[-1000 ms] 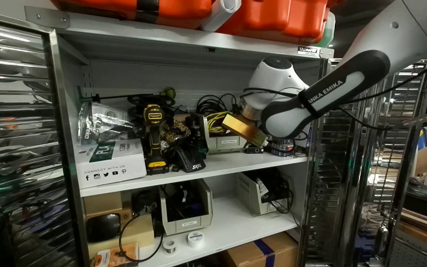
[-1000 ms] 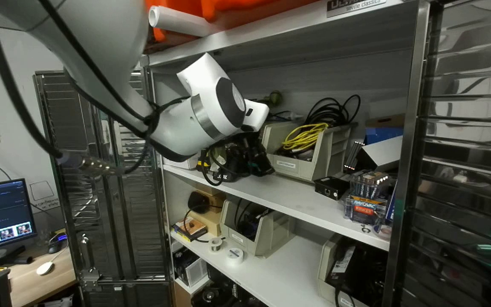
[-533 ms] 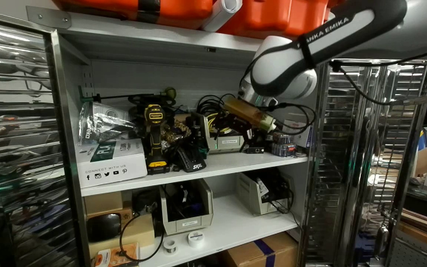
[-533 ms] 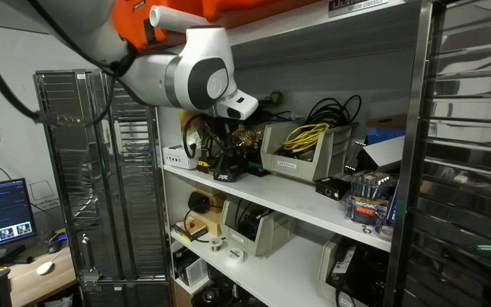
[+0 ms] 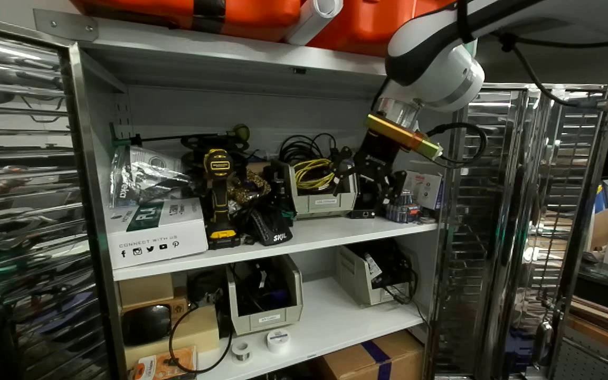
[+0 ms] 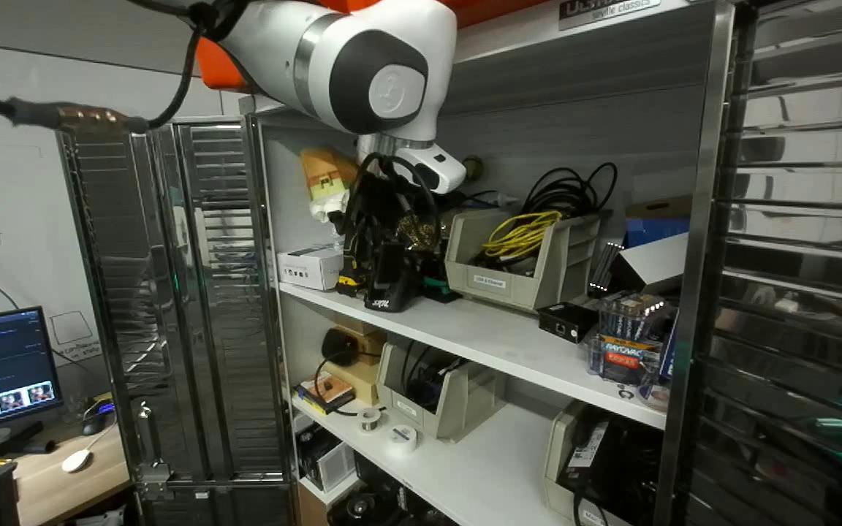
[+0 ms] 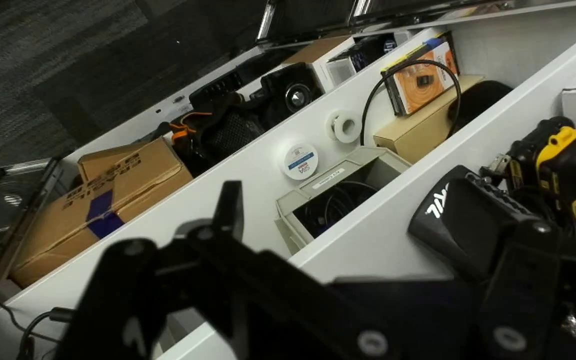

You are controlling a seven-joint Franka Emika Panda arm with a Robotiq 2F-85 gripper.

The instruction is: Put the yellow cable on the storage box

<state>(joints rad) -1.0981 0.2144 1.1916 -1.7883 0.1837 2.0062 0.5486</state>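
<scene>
The yellow cable (image 5: 313, 174), a loose coil of thin cord, lies in the top of a grey storage box (image 5: 325, 203) on the upper shelf. In an exterior view the cable (image 6: 522, 235) hangs over black cords inside the box (image 6: 498, 286). My gripper (image 5: 366, 189) is in front of the shelf with its black fingers spread and nothing between them. It also shows dark against tools in an exterior view (image 6: 377, 226), apart from the box. In the wrist view the gripper (image 7: 383, 225) is tilted over the shelf edges; the yellow cable is out of view there.
On the upper shelf stand a black SKIL charger (image 5: 272, 227), a yellow-black drill (image 5: 219, 195), a white box (image 5: 159, 235), a small black box (image 6: 567, 321) and battery packs (image 6: 622, 343). Lower grey bins (image 5: 267, 319) hold black cords. Metal cabinet doors (image 5: 29, 211) flank the shelves.
In the exterior views the arm has risen and drawn the gripper up and away from the front of the storage box, with the wrist turned. The yellow cable has stayed in the box.
</scene>
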